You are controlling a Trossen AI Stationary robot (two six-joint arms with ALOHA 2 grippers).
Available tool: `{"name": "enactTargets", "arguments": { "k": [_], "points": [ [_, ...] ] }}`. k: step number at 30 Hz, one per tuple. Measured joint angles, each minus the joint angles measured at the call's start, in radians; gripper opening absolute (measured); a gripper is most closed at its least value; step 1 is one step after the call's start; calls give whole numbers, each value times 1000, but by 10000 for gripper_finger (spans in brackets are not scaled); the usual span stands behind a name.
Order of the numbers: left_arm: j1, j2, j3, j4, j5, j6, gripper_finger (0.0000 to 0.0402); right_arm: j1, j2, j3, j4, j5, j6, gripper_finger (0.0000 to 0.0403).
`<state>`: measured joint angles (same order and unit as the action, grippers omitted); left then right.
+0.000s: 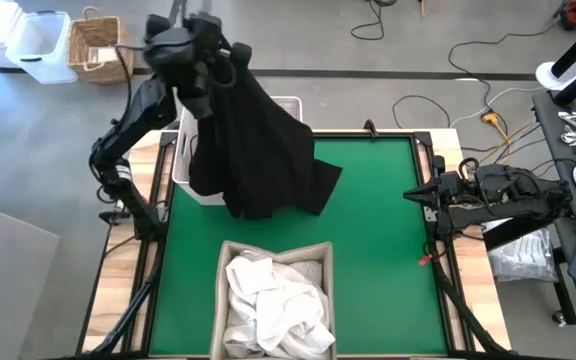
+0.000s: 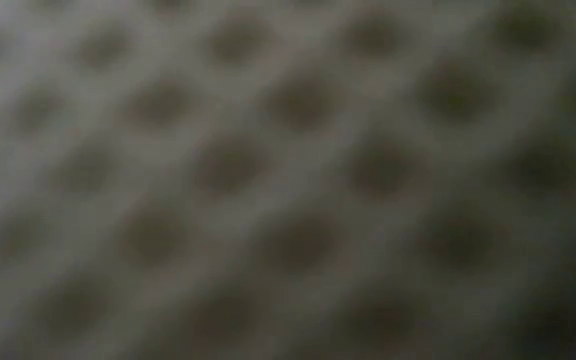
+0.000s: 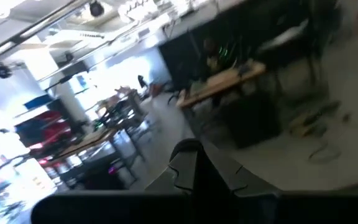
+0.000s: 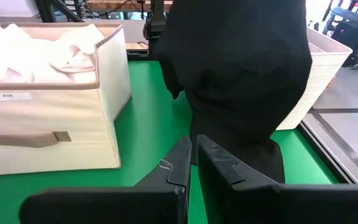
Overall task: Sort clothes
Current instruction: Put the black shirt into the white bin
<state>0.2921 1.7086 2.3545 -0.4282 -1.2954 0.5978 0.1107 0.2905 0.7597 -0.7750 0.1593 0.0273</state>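
A black garment (image 1: pixel 263 150) hangs high over the far left of the green mat (image 1: pixel 378 240), partly above the white plastic basket (image 1: pixel 181 170). My left gripper (image 1: pixel 223 65) is shut on its top. In the right wrist view the garment (image 4: pixel 241 68) hangs in front of the basket (image 4: pixel 322 68), its lower end down at about mat level. White clothes (image 1: pixel 273 300) lie piled in a beige fabric box (image 1: pixel 224 262) at the near edge. My right gripper (image 1: pixel 408 195) waits shut at the table's right edge, clear of everything. My left gripper holds the black garment by its uppermost part (image 1: pixel 236 82), bunched into a peak; the gripper's own body hides the exact spot. The cloth hangs slack below it in a wide cone. Whether its lower edge (image 1: pixel 278 208) touches the mat I cannot tell.
The beige box (image 4: pixel 48 106) stands near the middle of the near edge. Open green mat lies between it and my right gripper (image 4: pixel 193 155). A wicker basket (image 1: pixel 96 45) and a white bin (image 1: pixel 43 45) stand on the floor beyond the far left corner. A blurred lattice fills the low view.
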Motion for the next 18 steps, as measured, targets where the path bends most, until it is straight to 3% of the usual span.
{"name": "enactTargets", "arguments": {
  "k": [8,15,18],
  "points": [
    [104,32,-1,-365,2,-299,0,0,0,-1,0,0,-1,18],
    [126,86,-1,-639,11,-580,0,0,0,-2,-6,0,5,18],
    [129,98,-1,-720,97,-690,2,0,0,-3,-12,0,11,18]
  ]
}}
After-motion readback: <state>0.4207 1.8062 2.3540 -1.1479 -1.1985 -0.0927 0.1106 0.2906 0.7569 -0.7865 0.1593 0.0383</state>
